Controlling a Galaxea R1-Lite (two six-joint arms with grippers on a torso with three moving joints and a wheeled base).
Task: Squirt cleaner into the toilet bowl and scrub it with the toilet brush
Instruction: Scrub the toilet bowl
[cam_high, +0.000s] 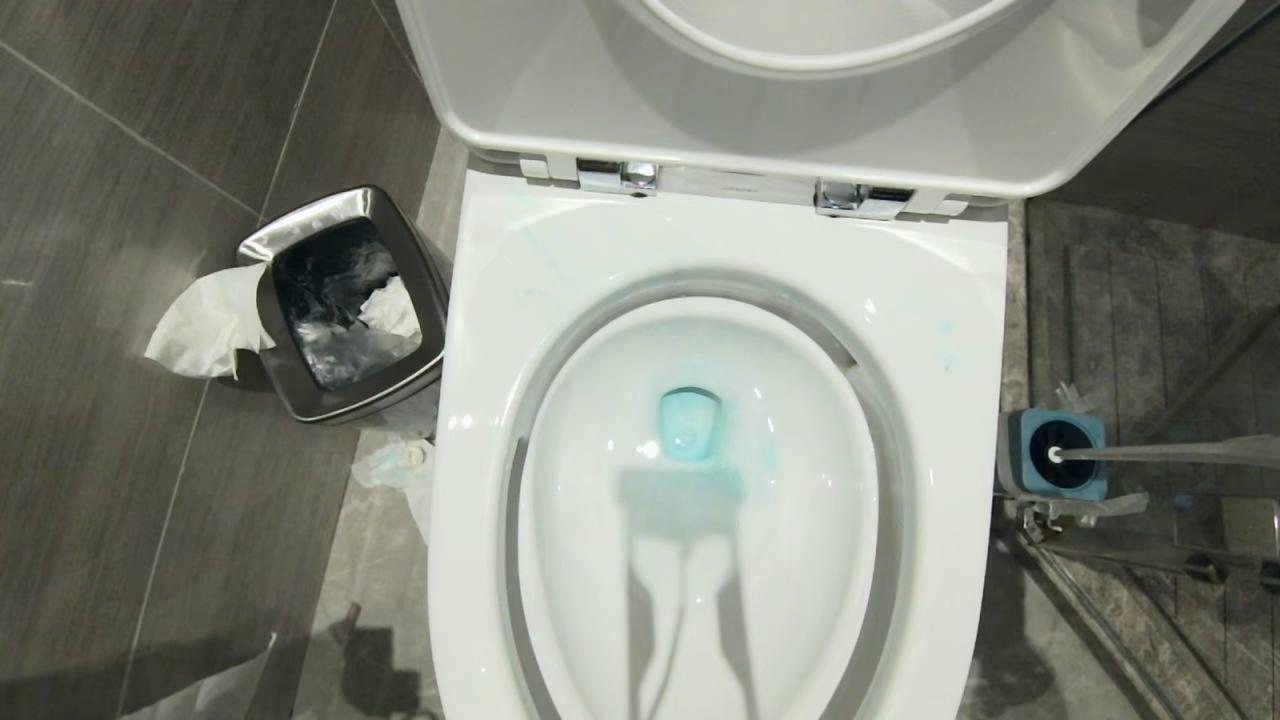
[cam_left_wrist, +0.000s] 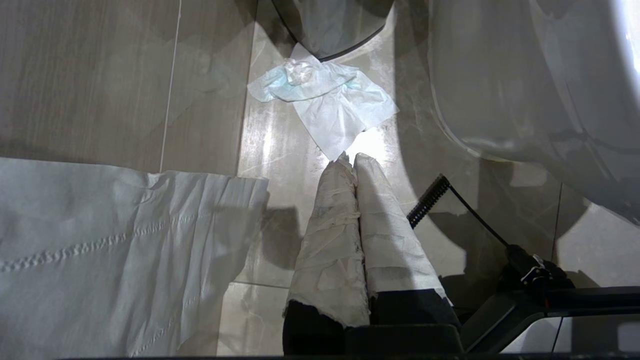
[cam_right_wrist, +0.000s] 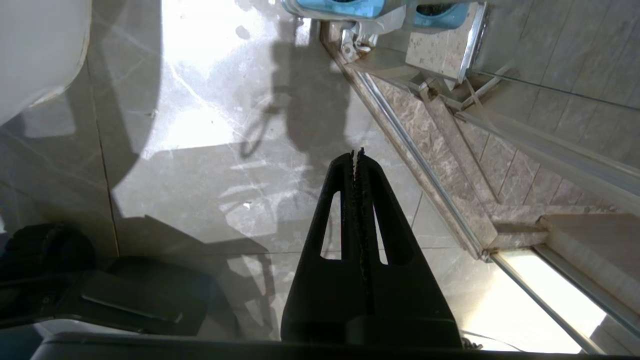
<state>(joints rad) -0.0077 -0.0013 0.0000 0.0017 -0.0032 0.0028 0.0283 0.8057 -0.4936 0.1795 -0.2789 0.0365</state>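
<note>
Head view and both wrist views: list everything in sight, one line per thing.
toilet bowl: one, glossy white, centre, seat and lid raised.
cleaner: teal-blue tint in the bowl's water, faint specks on the rim.
toilet brush: one, white handle, standing in its holder, right of the bowl.
brush holder: one, blue top, on the floor by the glass partition.
waste bin: one, steel, dark liner, left of the bowl.
tissues: white; one draped over the bin's edge, one crumpled on the floor, one large sheet.
left gripper: fingers wrapped in white tape, shut, empty, over the floor.
right gripper: black fingers, shut, empty, over the floor.
</note>
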